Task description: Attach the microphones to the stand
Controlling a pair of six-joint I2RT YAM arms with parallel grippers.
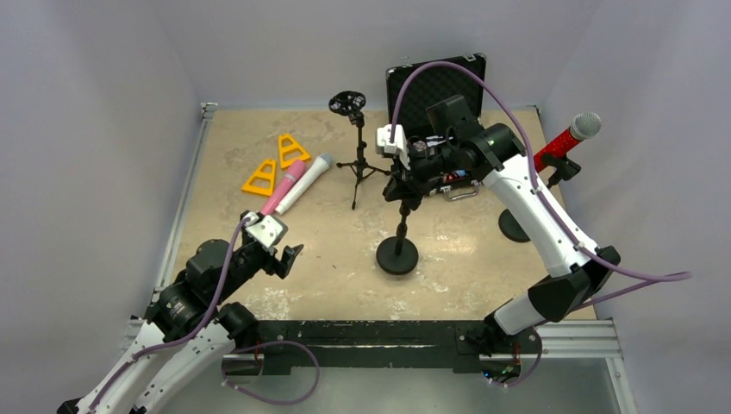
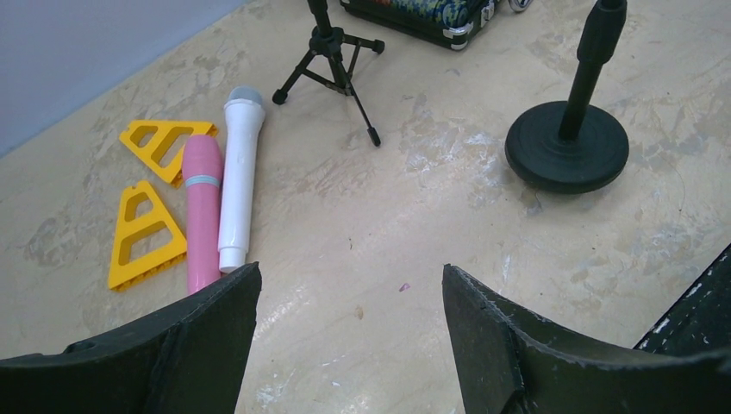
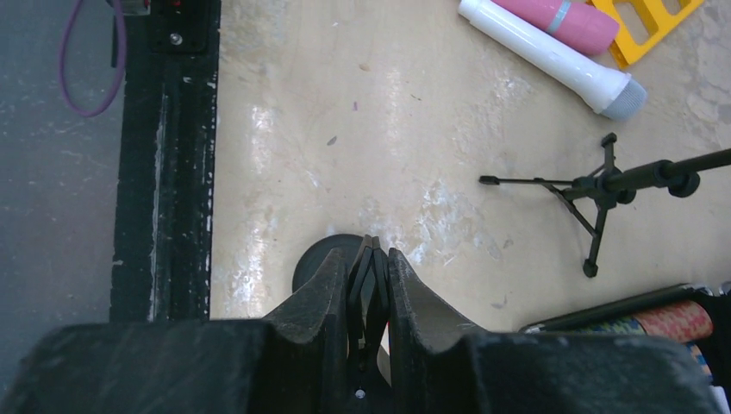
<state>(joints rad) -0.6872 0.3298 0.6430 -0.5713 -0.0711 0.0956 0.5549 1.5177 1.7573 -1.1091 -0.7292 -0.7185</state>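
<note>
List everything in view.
black tripod stand: 1, black, rear centre
black round-base centre stand: 1, black, mid-table
black round-base right stand: 1, black, right edge
glittery red microphone, grey mesh head: 1, red, on right stand
white plastic microphone: 1, white, left of tripod
pink plastic microphone: 1, pink, beside white one
yellow triangular plastic pieces: 2, yellow, far left
black hard case: 1, black, rear, open
left claw: 1, black, open
right claw: 1, black, shut on centre stand

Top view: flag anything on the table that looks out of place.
Two yellow triangular pieces lie flat beside the pink microphone and white microphone at the far left; they look unrelated to the task. Nothing looks spilled or broken.
</note>
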